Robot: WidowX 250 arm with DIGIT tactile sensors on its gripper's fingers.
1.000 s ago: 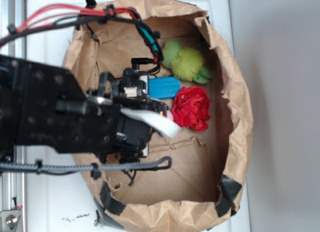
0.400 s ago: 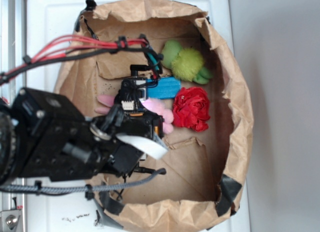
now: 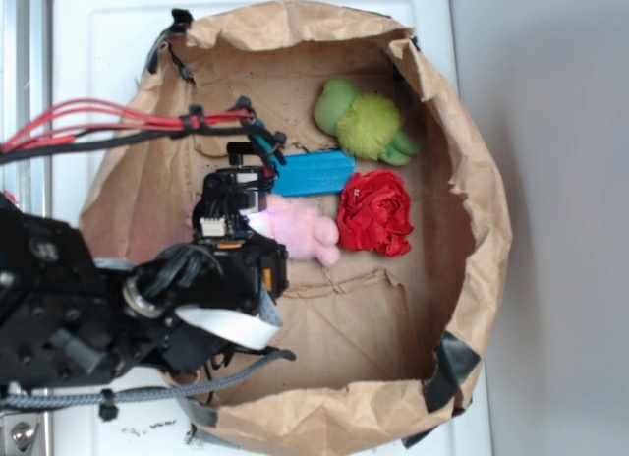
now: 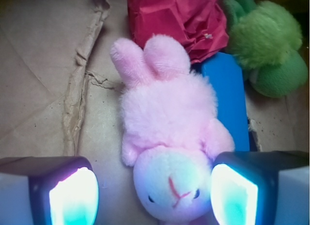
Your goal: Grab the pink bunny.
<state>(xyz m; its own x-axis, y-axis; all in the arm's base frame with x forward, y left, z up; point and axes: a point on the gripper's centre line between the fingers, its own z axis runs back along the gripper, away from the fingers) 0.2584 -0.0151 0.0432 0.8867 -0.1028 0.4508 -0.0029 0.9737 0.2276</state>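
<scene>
gripper (image 4: 154, 196) fingers spread, astride the bunny's head | pink bunny (image 4: 167, 137) lies in the paper bag (image 3: 472, 230), touching blue block (image 4: 227, 96) | risk: right finger snags block (very close); grip skews

The pink bunny (image 4: 167, 137) lies flat on its back on the brown paper, face up: fluffy pale-pink fur, a whitish muzzle with a stitched pink nose and mouth, small dark eyes. Its two stubby feet point away from the wrist camera, and its ears are cut off by the frame's lower edge.
</scene>
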